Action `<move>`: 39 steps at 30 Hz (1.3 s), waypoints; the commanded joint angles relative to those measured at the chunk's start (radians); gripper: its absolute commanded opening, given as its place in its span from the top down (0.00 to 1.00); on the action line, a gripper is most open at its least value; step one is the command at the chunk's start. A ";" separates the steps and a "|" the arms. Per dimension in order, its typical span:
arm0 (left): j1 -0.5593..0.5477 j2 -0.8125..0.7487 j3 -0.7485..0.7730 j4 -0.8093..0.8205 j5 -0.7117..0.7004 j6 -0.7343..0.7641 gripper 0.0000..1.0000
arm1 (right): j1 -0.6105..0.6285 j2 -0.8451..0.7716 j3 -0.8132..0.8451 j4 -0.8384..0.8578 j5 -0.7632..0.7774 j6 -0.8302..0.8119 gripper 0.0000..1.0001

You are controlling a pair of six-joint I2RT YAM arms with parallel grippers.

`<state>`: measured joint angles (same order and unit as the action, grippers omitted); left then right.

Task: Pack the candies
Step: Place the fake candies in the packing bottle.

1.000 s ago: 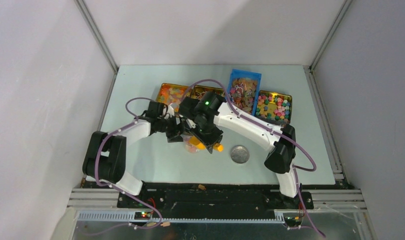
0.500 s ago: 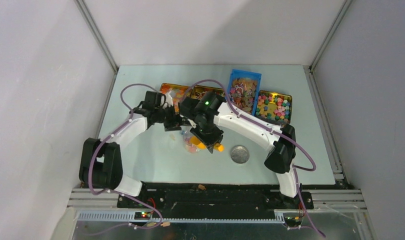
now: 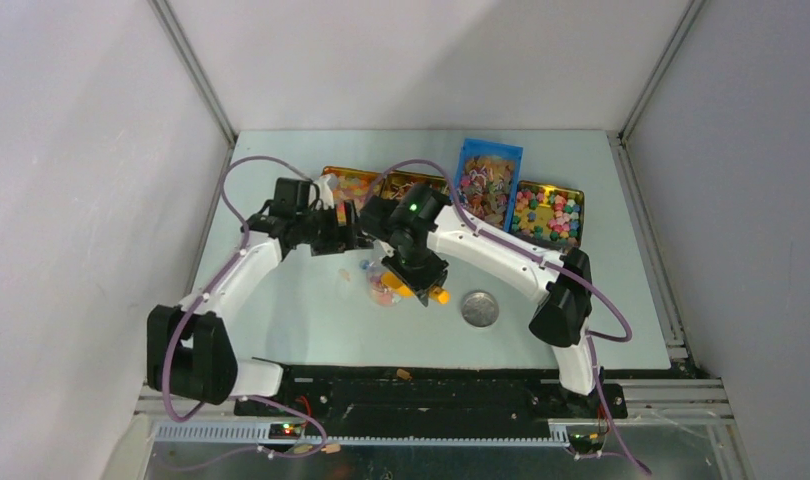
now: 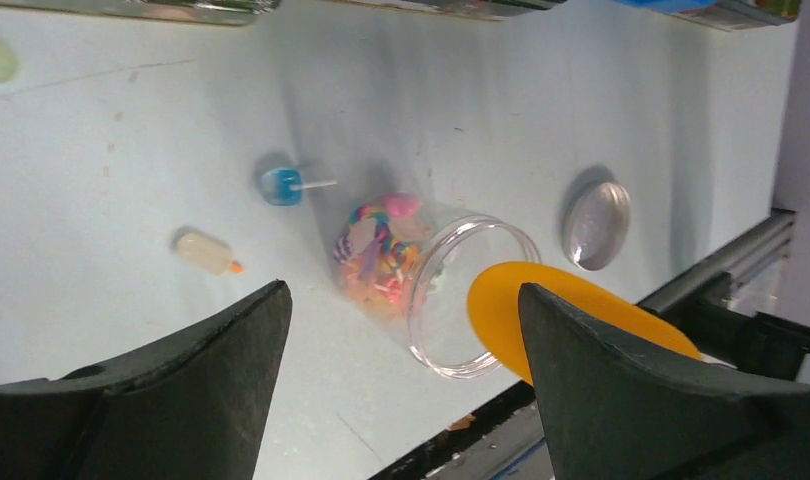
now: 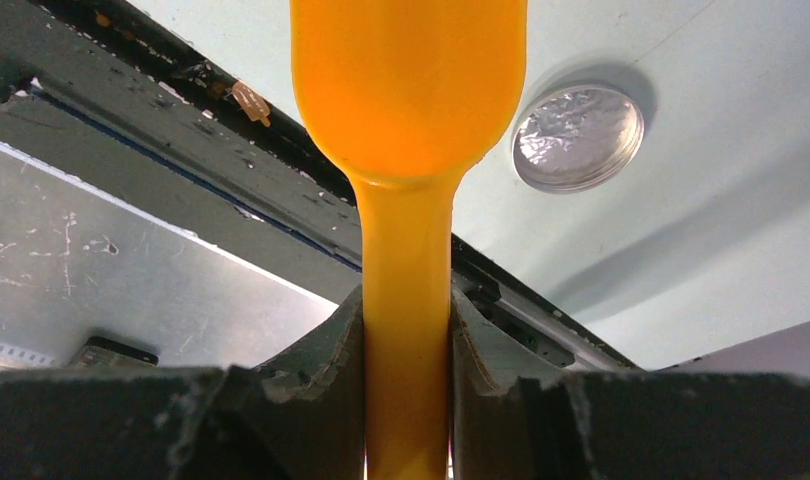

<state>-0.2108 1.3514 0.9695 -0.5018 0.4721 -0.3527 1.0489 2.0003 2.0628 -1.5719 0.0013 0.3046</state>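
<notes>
Orange plastic, smooth and glossy: the scoop [image 5: 406, 100] has a rounded bowl narrowing to a flat handle, which the right gripper [image 5: 406, 340] clamps between its dark, rough-edged fingers. The bowl hangs at the mouth of a clear glass jar [image 4: 451, 290]. Whether the jar stands upright or is tipped cannot be told.

A small heap of mixed candies [image 4: 376, 250] sits in the jar's bottom, too jumbled to sort by kind. On the pale, matte table [image 3: 601, 290], at 11 o'clock from the jar, lie a blue lollipop [image 4: 281, 186] on a white stick and a pale oblong sweet [image 4: 206, 252] with an orange tip.

The round silver lid [image 3: 479, 308] lies flat at 3 o'clock from the jar. The left gripper [image 4: 403, 300] hovers with jaws spread wide, holding nothing. At the table's 12 o'clock edge are metal tins [image 3: 551, 186] and a blue box [image 3: 491, 145] of more sweets, the left ones partly hidden by the arms.
</notes>
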 commanded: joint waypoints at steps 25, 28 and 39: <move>0.002 -0.277 -0.008 0.005 -0.015 0.039 0.10 | -0.003 -0.199 -0.104 0.114 0.041 -0.010 1.00; 0.000 -0.277 -0.011 -0.003 -0.035 0.051 0.10 | 0.000 -0.185 -0.101 0.082 0.037 -0.013 1.00; -0.047 -0.240 -0.019 -0.100 -0.206 0.118 0.11 | 0.022 -0.035 0.064 -0.032 0.055 -0.015 1.00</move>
<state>-0.2329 1.1015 0.9611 -0.5571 0.3660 -0.2836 1.0622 1.9343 2.0518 -1.5536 0.0498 0.3016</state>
